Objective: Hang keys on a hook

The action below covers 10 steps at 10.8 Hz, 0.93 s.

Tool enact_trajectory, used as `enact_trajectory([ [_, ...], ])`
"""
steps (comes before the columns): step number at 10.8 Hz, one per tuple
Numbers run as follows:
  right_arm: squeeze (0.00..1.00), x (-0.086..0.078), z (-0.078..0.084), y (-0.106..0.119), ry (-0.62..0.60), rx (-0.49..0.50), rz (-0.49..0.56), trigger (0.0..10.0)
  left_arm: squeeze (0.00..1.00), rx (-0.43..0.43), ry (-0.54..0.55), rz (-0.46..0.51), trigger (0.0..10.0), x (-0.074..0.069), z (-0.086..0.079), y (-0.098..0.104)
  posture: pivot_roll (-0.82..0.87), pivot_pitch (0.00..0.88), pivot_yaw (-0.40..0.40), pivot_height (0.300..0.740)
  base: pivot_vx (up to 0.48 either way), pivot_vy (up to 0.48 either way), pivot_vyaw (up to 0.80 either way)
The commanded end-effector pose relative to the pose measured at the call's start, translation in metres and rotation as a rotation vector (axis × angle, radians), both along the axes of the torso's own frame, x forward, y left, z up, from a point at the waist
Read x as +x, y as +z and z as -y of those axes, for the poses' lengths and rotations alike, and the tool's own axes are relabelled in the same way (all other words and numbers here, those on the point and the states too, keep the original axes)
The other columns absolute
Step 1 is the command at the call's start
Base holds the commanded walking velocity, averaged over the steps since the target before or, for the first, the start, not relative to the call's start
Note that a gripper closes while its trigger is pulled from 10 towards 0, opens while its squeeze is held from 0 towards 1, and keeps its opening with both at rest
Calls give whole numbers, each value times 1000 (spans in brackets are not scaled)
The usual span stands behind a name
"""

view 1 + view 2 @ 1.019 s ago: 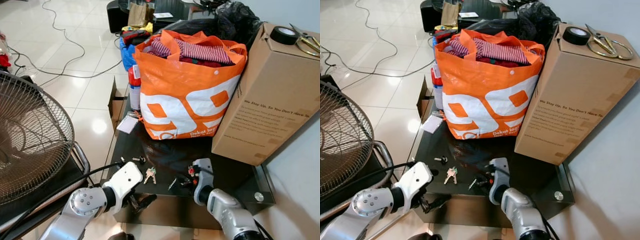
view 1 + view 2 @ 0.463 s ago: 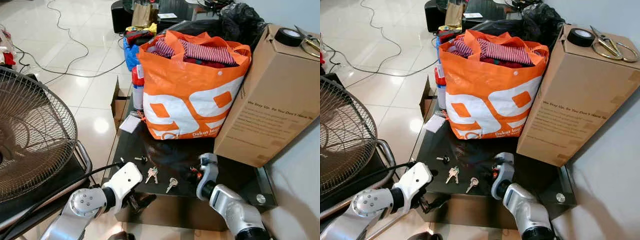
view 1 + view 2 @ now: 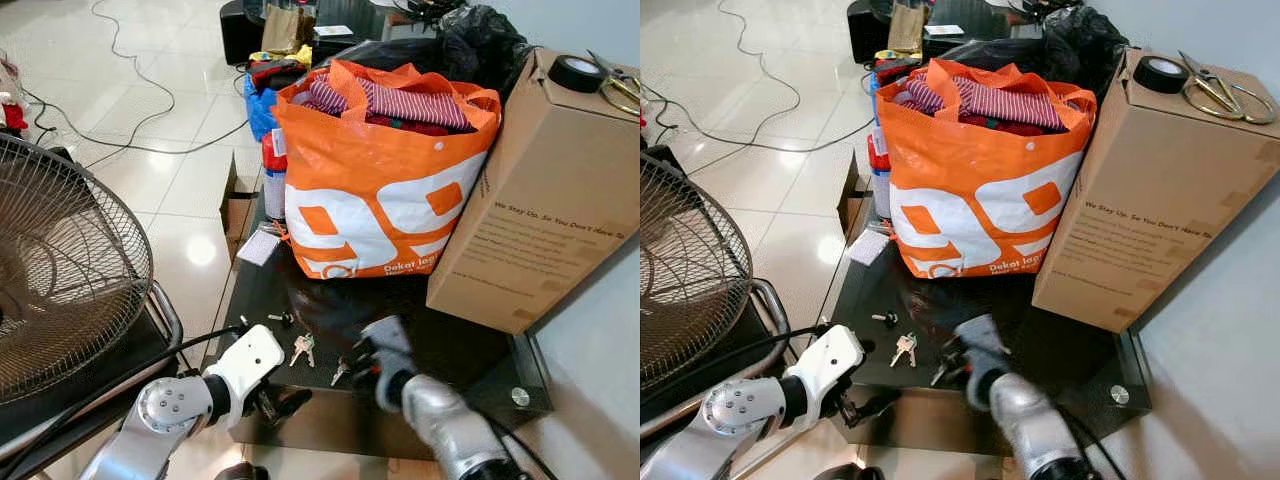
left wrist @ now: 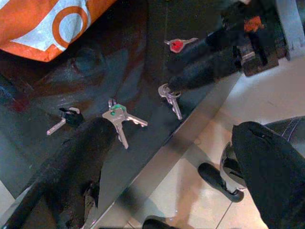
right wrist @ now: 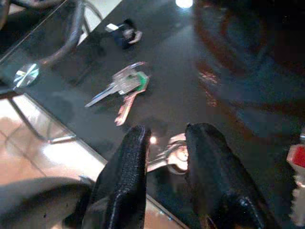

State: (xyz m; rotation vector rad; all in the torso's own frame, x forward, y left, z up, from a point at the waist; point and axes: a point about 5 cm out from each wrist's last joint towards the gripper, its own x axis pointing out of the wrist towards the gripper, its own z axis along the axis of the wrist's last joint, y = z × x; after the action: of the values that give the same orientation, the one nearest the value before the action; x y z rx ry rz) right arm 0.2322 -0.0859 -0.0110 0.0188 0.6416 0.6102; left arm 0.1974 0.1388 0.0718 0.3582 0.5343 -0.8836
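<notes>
Several keys lie on the black glass table [image 3: 470,345]. A pair with a green tag [image 3: 301,347] rests near the front edge, and a black-capped key [image 3: 283,319] sits just behind it. A single silver key [image 5: 171,152] lies between the fingers of my right gripper [image 5: 169,133], which is open and low over the glass; in the eye views that gripper [image 3: 362,355] is blurred. A red-capped key [image 4: 177,44] lies just beyond it. My left gripper [image 3: 278,404] hangs open below the table's front edge, apart from the keys.
An orange bag [image 3: 380,190] full of clothes stands on the table behind the keys. A tall cardboard box [image 3: 540,190] leans at the right, with a tape roll [image 3: 578,72] on top. A floor fan [image 3: 60,270] stands at the left. Cables cross the tiled floor.
My right gripper has swung left from beside the red-capped key to straddle the silver key. The left arm has stayed put. The camera has shifted a little.
</notes>
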Motion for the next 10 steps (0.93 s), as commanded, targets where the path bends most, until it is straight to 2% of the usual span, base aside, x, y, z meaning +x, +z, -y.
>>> enact_trajectory([
  [1,1000,-1,-3,-1,26,-28,22,10000,71,-4,-11,4,10000,-2,3,2,-101,39,-57,740,0,0,0],
  [2,1000,-2,-11,-4,62,-86,55,10000,71,-2,-11,4,10000,-3,3,3,-94,48,-59,740,0,0,0],
  [3,1000,-1,-13,-5,56,-120,62,10000,71,-1,-10,3,10000,-3,2,3,-91,53,-60,740,0,0,0],
  [4,1000,-1,-10,-13,24,-215,50,10000,71,3,-10,-1,10000,-4,1,3,-89,56,-60,740,0,0,0],
  [5,761,-2,-10,-17,8,-232,30,10000,71,6,-12,-6,10000,-6,0,3,-85,65,-60,740,0,0,0],
  [6,0,-3,-12,-20,4,-231,19,10000,67,10,-13,-12,10000,-9,-1,3,-80,74,-59,740,0,0,0],
  [10,0,2,-24,-21,-26,-210,26,10000,71,30,-13,-31,10000,-14,-8,3,-65,91,-54,740,0,0,0],
])
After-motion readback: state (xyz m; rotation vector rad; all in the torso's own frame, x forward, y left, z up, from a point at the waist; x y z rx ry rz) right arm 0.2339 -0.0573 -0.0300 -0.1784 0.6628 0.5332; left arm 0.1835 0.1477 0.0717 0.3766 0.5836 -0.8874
